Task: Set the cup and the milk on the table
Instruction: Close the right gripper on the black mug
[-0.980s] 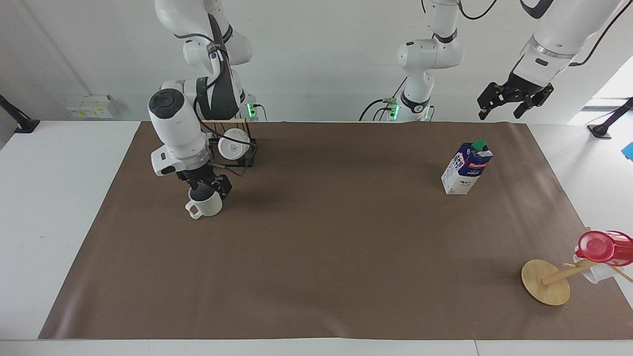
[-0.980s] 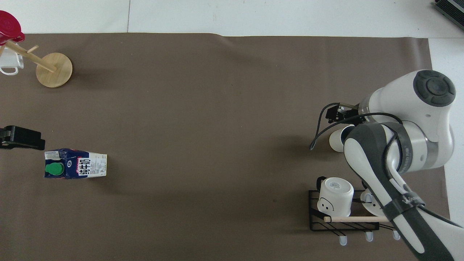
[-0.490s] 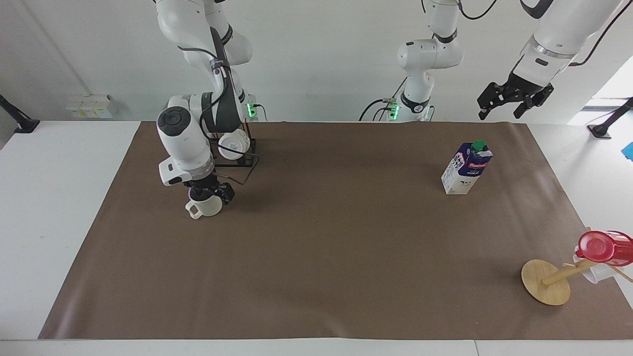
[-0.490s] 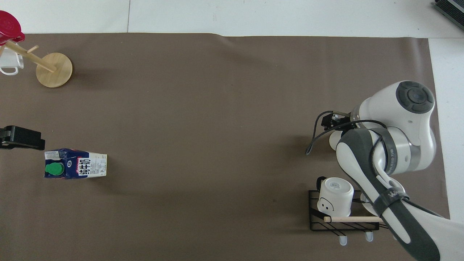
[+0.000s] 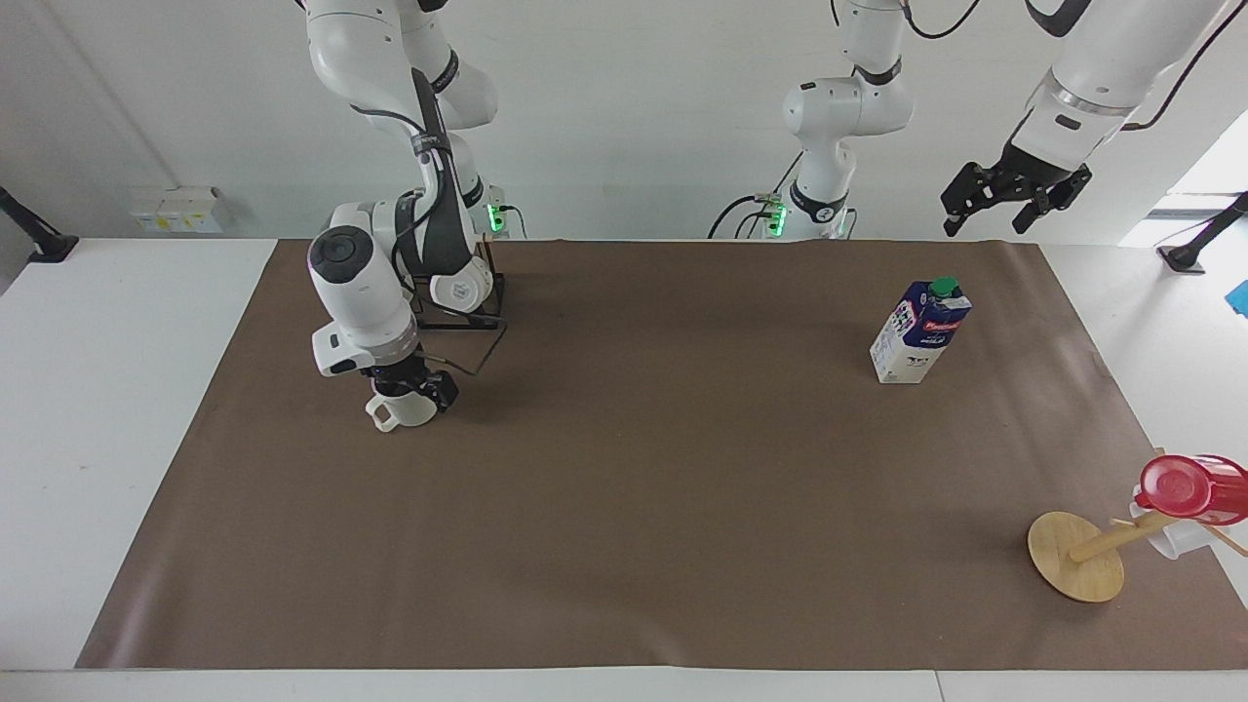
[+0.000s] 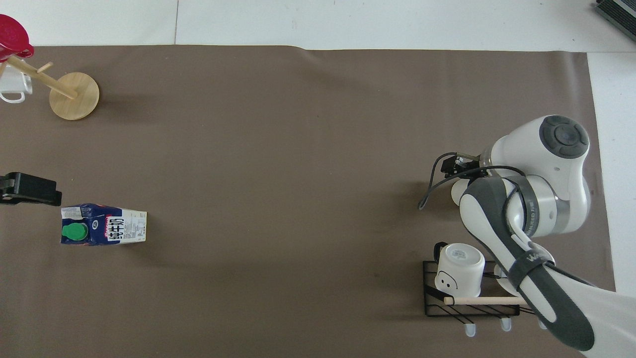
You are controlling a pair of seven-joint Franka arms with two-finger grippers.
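The off-white cup (image 5: 402, 409) stands with its base at the brown mat of the table (image 5: 643, 507), toward the right arm's end, handle pointing to my right. My right gripper (image 5: 408, 383) comes straight down onto it and is still open. In the overhead view the arm hides most of the cup (image 6: 457, 192). The milk (image 5: 919, 331) stands upright on the mat toward the left arm's end; it also shows in the overhead view (image 6: 104, 231). My left gripper (image 5: 1009, 205) hangs open in the air beside the milk and waits.
A black wire rack (image 5: 485, 317) with white mugs (image 6: 459, 271) stands just nearer to the robots than the cup. A wooden mug stand (image 5: 1075, 556) with a red cup (image 5: 1189, 486) and a white mug sits at the left arm's end, farther from the robots than the milk.
My right arm has lowered toward the cup on the mat and the wrist has dropped and drawn back a little. The left arm and the milk have not moved.
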